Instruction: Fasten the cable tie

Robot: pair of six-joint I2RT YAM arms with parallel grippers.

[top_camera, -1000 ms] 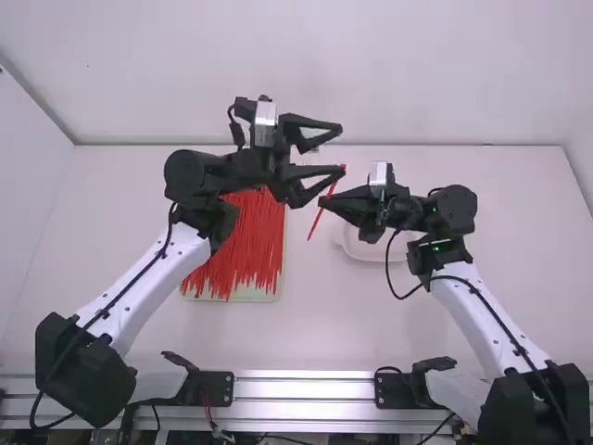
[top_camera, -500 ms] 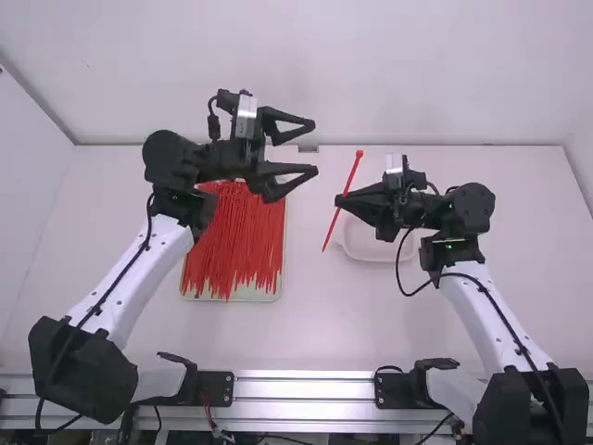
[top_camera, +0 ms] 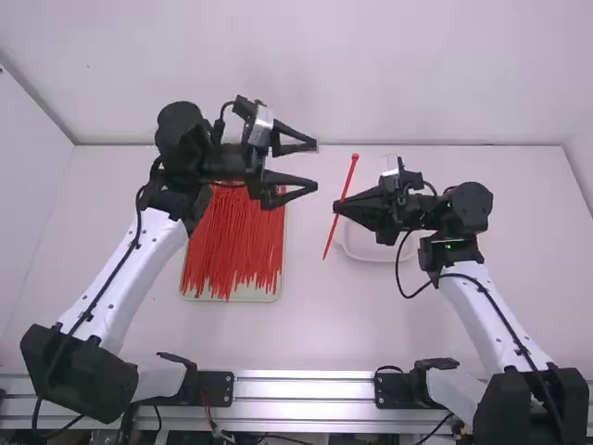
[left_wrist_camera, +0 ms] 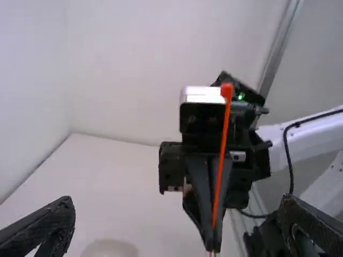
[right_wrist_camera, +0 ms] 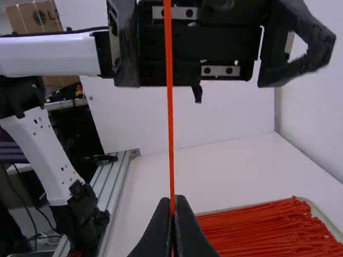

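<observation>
The right gripper [top_camera: 335, 211] is clenched on a single red cable tie [top_camera: 347, 181] and holds it in the air above the white table [top_camera: 111, 185]; the tie stands nearly upright, a little tilted, with its head at the upper end; the left gripper [top_camera: 313, 167] is released, its fingers wide apart and holding nothing, and it faces the tie from near by without touching it; a pile of red cable ties [top_camera: 236, 241] lies on a tray [top_camera: 232, 297] under the left arm; a white bowl [top_camera: 371, 252] sits below the right gripper.
</observation>
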